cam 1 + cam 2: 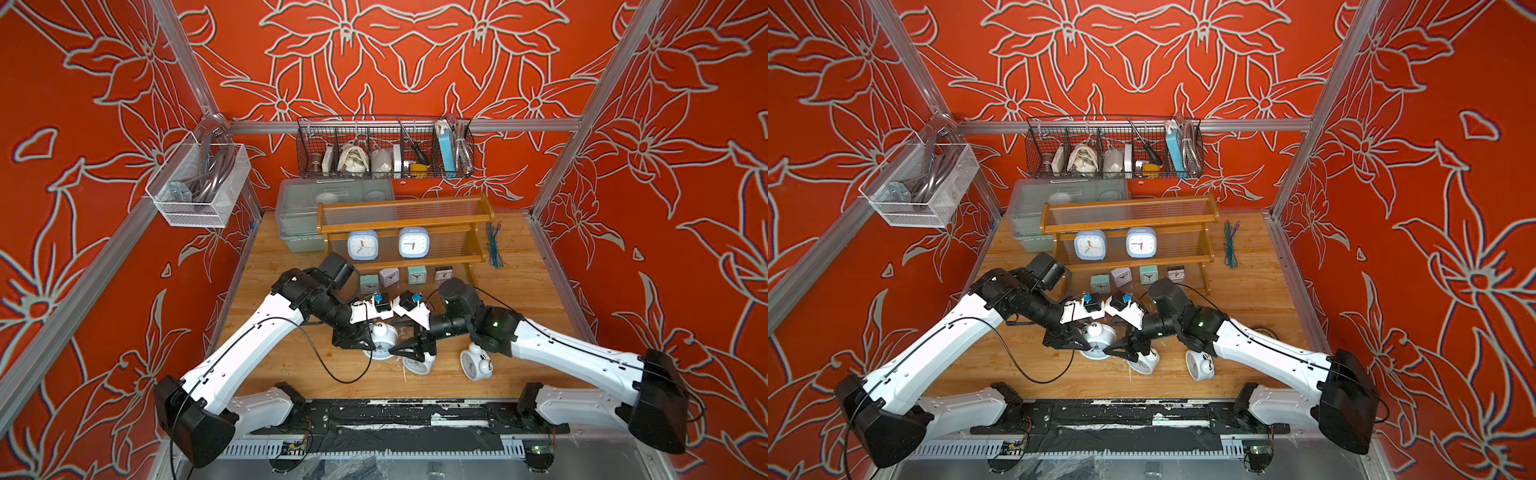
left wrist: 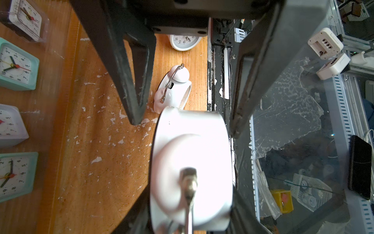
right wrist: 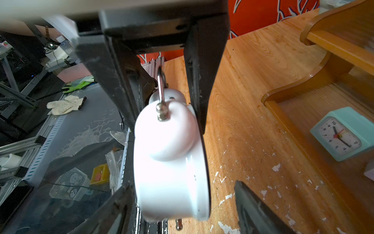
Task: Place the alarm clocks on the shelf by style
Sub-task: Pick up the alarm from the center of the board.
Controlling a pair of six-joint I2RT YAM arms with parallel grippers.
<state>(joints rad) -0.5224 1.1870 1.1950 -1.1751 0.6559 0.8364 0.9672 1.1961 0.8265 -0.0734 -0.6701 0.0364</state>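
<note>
At mid-frame, the orange-brown wooden three-tier shelf point(image 1: 405, 227) is two-thirds filled: two light-blue rounded-square plastic clocks point(image 1: 363, 245) are stood on its middle tier, and four tiny cube clocks point(image 1: 368, 284) — teal, lilac-white, teal, dark — on its bottom tier; the top tier is bare. Lower centre, the left hand point(image 1: 369, 343) is clenched on a white round twin-bell clock point(image 1: 382, 334); the right hand point(image 1: 405, 352) is spread around it, not closed. Further right, two more white twin-bell clocks point(image 1: 473, 365), laid on the wooden surface point(image 1: 523, 274), are yet to be shelved.
</note>
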